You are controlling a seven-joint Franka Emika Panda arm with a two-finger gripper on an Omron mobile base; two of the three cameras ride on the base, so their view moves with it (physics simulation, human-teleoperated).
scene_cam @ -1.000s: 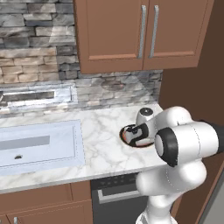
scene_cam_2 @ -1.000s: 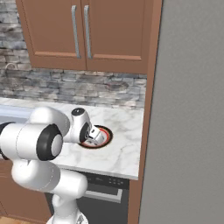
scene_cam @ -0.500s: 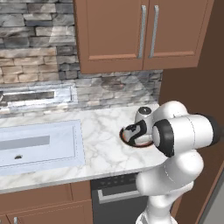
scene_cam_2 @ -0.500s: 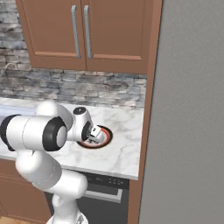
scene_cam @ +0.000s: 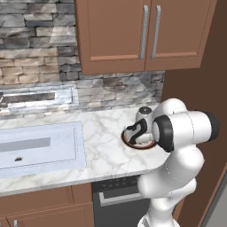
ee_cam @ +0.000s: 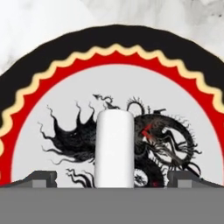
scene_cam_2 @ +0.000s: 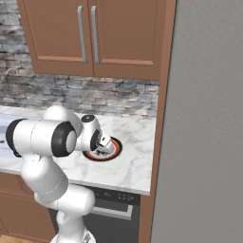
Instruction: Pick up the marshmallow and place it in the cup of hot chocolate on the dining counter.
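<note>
- White marshmallow (ee_cam: 114,148) stands on plate (ee_cam: 65,109), centred between the wide-open gripper (ee_cam: 112,178) fingertips.
- Risk: soft lump may squash or tip if the jaws close off-centre.
- Risk: fingertips may scrape the plate, shifting it on the marble counter (scene_cam: 102,150).

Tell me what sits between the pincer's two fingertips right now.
In the hand view, the marshmallow stands upright on the plate, between the open pincer's fingertips, touching neither.
</note>
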